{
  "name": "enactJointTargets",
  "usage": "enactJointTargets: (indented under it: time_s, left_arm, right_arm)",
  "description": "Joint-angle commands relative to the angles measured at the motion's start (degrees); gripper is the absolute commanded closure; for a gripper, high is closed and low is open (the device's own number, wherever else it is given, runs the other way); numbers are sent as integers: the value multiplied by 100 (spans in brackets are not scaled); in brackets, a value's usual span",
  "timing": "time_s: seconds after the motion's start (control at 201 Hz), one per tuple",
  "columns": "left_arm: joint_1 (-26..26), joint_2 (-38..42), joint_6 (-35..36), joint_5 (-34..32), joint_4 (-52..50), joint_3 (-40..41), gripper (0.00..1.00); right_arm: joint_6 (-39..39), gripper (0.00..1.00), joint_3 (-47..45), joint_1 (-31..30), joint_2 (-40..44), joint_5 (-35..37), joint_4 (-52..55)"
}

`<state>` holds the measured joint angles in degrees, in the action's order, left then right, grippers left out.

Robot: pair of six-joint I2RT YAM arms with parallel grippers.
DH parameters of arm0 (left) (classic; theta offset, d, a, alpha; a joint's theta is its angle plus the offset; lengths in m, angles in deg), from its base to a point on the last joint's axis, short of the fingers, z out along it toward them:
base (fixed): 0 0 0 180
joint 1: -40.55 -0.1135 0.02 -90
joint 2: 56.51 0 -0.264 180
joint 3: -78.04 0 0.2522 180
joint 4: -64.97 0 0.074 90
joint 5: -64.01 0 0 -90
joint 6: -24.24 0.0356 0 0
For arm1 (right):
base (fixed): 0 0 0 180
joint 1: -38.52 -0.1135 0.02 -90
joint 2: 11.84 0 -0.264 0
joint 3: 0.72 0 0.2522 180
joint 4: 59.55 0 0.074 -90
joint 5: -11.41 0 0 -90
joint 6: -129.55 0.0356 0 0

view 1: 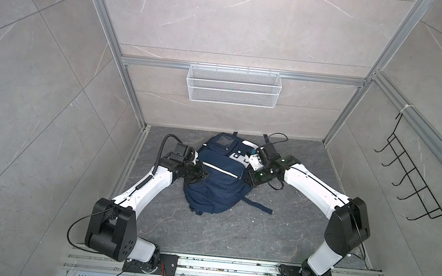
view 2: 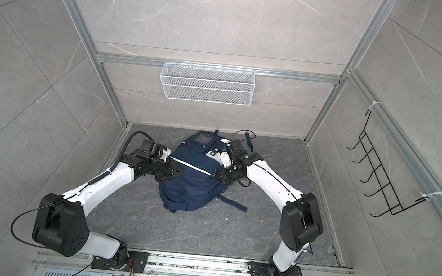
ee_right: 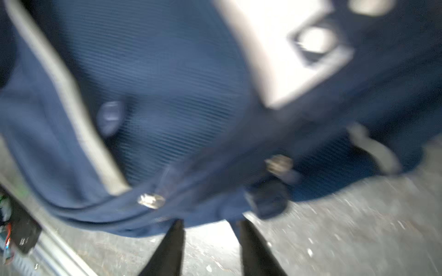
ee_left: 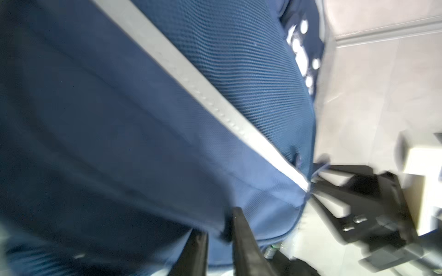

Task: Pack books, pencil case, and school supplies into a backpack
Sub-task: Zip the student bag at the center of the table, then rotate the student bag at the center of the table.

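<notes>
1. grey stone floor [view 1: 205, 234] of a tiled, aluminium-framed stall carries everything. no books, pencil case or supplies lie loose on it, so they are probably packed already.
2. navy backpack [view 1: 218, 182] lies front up at the middle, between both arms, where each can reach one side.
3. left gripper [ee_left: 220, 222] sits against its side below the white stripe [ee_left: 191, 78], jaws a little apart, no fold clearly pinched.
4. right gripper [ee_right: 210, 222] sits at the opposite edge, jaws parted over bare floor, holding nothing.
5. metal zipper pulls [ee_right: 150, 200] lie just ahead of it. blur hides whether the zip is closed.
</notes>
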<state>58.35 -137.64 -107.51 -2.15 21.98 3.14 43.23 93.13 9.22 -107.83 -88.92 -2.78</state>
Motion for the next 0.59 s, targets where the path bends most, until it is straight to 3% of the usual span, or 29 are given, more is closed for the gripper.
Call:
enactJointTargets:
  time_s: [0.0,0.199,0.403,0.588]
  left_arm:
    - [-99,491,377,-338,-556,-192,58]
    - [-472,769,798,-537,-973,-606,35]
    - [-1022,111,1142,-468,-1077,-1147,30]
    - [-1442,-785,1142,-161,-471,-1548,29]
  right_arm:
    - [95,37,-208,143,548,360,-221]
    - [769,26,-320,318,687,255,-211]
    - [1894,25,-338,874,508,-68,-235]
    - [2572,21,-615,1369,462,-558,-513]
